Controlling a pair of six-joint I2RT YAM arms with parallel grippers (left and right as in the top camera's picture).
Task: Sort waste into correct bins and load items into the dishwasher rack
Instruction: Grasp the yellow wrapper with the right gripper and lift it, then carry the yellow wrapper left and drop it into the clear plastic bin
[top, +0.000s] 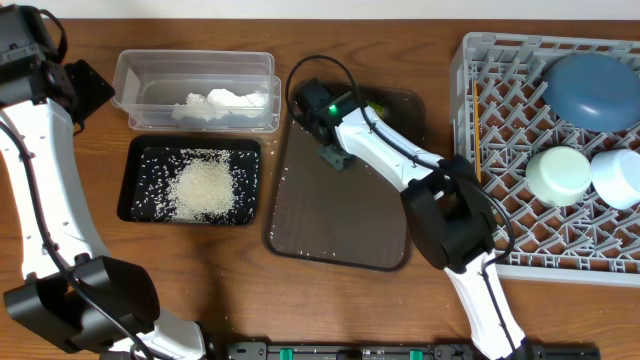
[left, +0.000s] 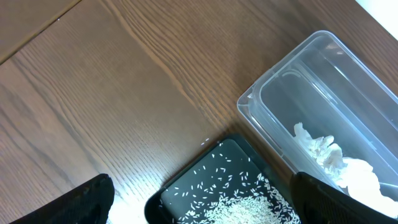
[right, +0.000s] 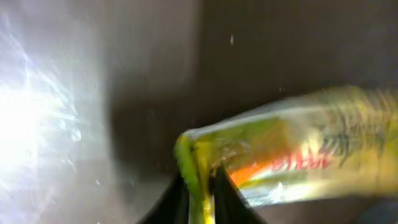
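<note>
The right fingers (right: 225, 198) are pinched shut on one end of the yellow-green snack wrapper (right: 292, 155). The wrapper is seen blurred over the far part of the brown serving tray (top: 340, 230), at the middle of the bench (top: 420, 40). Whether it is lifted cannot be told. The left fingers (left: 93, 202) are spread wide with nothing between them, above the bench's far left corner. There the crumpled tissue (top: 225, 103) is held in the clear tub (top: 135, 70), and the rice (top: 205, 185) is heaped in the black tray (top: 135, 200) just beside it. The dark blue plate (top: 590, 85), mint bowl (top: 557, 175) and light blue bowl (top: 620, 178) are set in the rack (top: 470, 60) at the right edge.
</note>
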